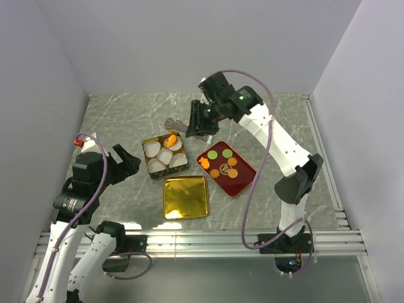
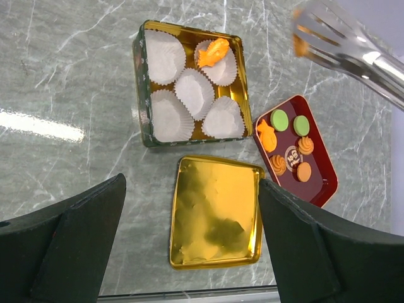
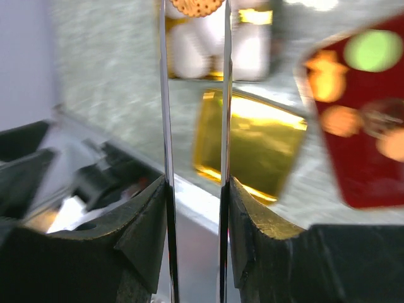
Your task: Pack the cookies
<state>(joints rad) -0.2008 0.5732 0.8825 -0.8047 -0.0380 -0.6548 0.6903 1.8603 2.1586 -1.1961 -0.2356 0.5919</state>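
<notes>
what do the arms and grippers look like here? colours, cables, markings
Left arm and right arm: white links, black joint housings. A loose mauve cable runs along each: left cable, right cable. Left gripper and right gripper are black with chunky wedge-shaped fingers. Red connector at the left wrist, green light near the right wrist. No readable markings.

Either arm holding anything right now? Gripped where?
Right gripper squeezes silver metal tongs across both their arms; the tong tips pinch a round orange patterned cookie by its edge. Left gripper is open, holding nothing.
</notes>
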